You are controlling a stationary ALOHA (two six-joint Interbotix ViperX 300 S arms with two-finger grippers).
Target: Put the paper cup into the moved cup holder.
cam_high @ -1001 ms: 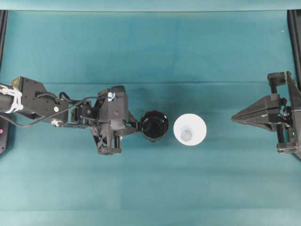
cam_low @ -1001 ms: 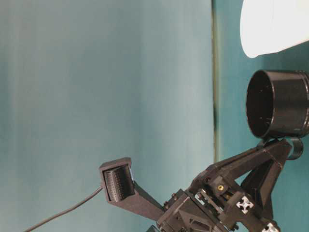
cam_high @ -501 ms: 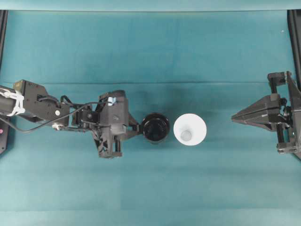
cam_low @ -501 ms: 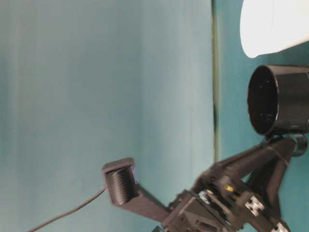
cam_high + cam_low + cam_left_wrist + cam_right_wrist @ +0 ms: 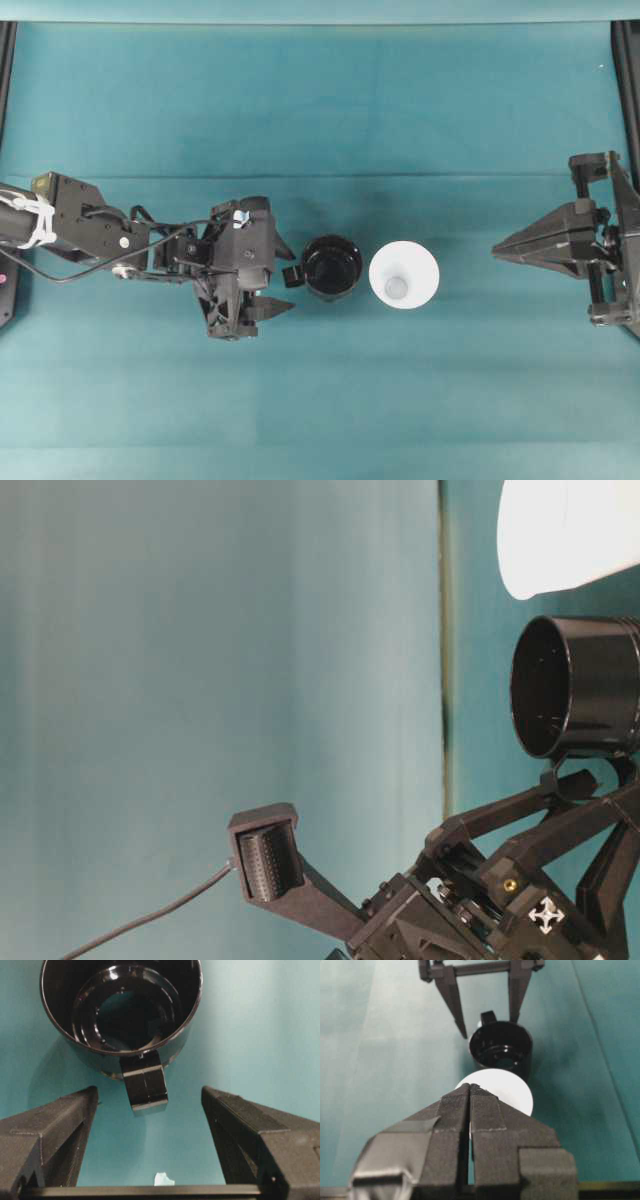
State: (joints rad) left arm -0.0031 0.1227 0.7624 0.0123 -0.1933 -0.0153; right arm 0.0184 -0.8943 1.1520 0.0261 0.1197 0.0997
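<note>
I take the cup holder as my landmark, standing upright on the teal cloth. My left gripper sits just left of it in the overhead view, fingers spread wide on either side of the small handle without touching it. The paper cup stands mouth-up just right of the holder, nearly touching, not inside it. My right gripper is well to the right, beyond the paper cup, its fingers pressed together and holding nothing.
</note>
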